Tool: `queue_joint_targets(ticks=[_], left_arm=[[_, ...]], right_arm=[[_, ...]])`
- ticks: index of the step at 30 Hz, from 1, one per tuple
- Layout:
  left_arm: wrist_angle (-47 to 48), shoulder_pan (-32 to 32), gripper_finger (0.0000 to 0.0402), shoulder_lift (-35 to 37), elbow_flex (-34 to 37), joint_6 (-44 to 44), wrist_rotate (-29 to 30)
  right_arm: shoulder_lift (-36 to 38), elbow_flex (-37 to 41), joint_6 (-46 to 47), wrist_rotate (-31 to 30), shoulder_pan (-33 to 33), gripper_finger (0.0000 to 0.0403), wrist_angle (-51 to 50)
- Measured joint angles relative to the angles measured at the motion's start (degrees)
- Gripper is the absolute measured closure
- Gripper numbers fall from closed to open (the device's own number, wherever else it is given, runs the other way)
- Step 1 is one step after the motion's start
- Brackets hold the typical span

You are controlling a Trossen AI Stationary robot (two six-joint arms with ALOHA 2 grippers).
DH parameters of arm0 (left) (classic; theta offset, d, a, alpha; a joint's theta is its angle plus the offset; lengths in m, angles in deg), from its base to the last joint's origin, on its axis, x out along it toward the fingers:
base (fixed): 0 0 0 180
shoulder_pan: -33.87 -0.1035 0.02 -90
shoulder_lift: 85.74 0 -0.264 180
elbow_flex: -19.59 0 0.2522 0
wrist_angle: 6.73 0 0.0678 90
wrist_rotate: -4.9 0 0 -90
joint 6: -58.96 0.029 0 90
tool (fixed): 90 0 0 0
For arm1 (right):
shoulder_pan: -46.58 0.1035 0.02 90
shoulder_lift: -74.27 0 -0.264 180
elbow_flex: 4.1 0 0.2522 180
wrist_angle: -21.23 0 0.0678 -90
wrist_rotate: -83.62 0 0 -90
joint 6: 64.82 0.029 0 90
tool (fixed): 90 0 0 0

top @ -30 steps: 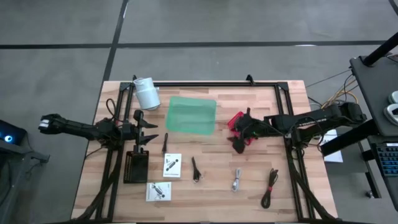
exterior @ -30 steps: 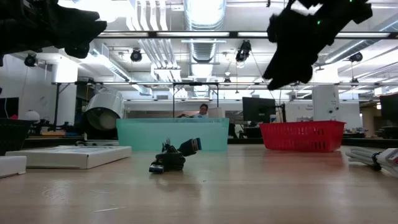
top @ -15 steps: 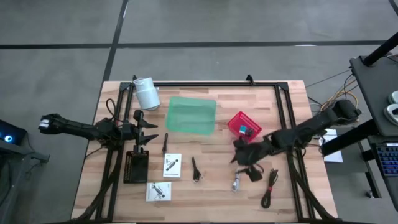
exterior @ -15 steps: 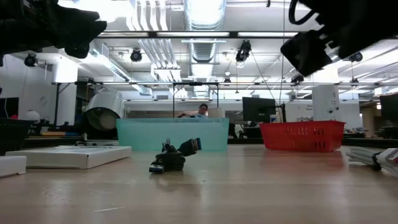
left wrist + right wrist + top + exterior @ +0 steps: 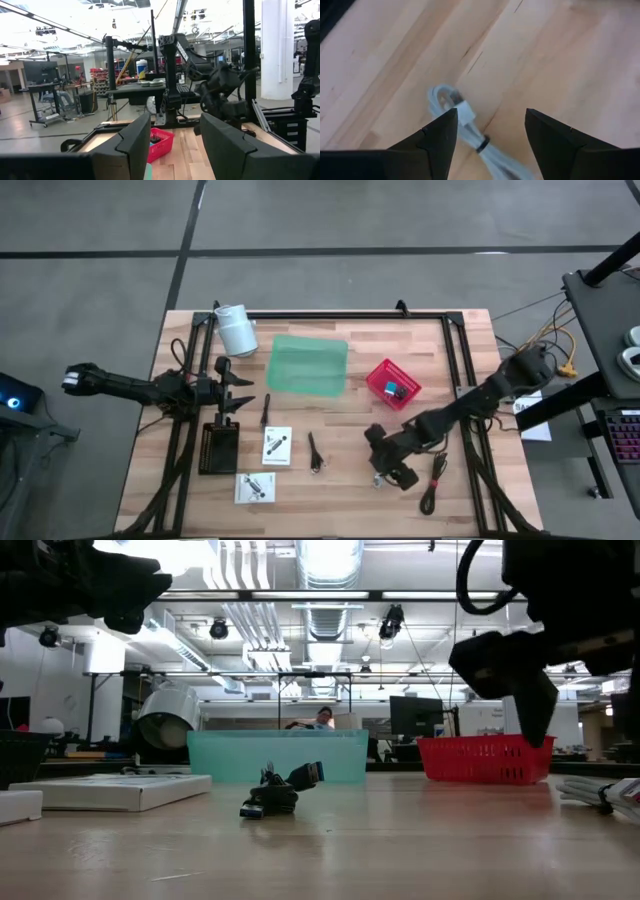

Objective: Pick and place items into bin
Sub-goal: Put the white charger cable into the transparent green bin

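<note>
A pale wooden counter (image 5: 340, 490) carries a translucent green bin (image 5: 308, 364), a red basket (image 5: 393, 383), a white roll (image 5: 236, 330), two white printed packets (image 5: 277, 446), a black tray (image 5: 219, 448), a thin black stick (image 5: 266, 410), a small black cable (image 5: 315, 454), a silver cable (image 5: 465, 131) and a coiled black cable (image 5: 434, 478).

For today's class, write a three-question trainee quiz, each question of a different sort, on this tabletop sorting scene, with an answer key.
1. True or false: the right gripper is shut on the silver cable.
2. Which bin already holds something? A) green bin B) red bin
3. Fill in: the left gripper waits beside the ____ side of the green bin, fingers open.

Key: 1. False: its fingers are open, with the cable lying on the table between them. 2. B. 3. Left.
</note>
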Motion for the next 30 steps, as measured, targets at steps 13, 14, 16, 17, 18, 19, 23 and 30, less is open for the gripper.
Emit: queue_joint_targets(ticks=[13, 14, 16, 17, 18, 19, 23, 30], left_arm=[[0.0, 0.02, 0.0244, -0.07, 0.0, 0.0, -0.02], [-0.01, 0.01, 0.0244, -0.07, 0.0, 0.0, 0.0], [0.0, 0.02, 0.0244, -0.03, 0.0, 0.0, 0.0], [0.0, 0.02, 0.0244, -0.02, 0.0, 0.0, -0.02], [0.0, 0.02, 0.0244, -0.04, 0.0, 0.0, 0.0], [-0.01, 0.02, 0.0244, -0.07, 0.0, 0.0, -0.01], [-0.02, 0.02, 0.0244, -0.04, 0.0, 0.0, -0.01], [-0.02, 0.01, 0.0244, 0.0, 0.0, 0.0, 0.0]], right_arm=[[-4.38, -4.8, 0.98, 0.33, 0.3, 0.0212, -7.87], [-4.63, -4.64, 1.5, 0.35, 0.31, 0.0214, -7.98], [-4.92, -4.31, 2.27, 0.41, 0.39, 0.0218, -9.22], [-5.0, -4.13, 2.54, 0.49, 0.39, 0.022, -9.98], [-5.2, -4.03, 2.8, 0.46, 0.41, 0.0222, -10.38], [-5.32, -3.91, 2.96, 0.46, 0.42, 0.0224, -10.44], [-5.34, -3.48, 2.68, 0.3, 0.39, 0.0231, -10.43], [-6.08, -3.48, 2.6, -0.07, 0.39, 0.0261, -10.53]])
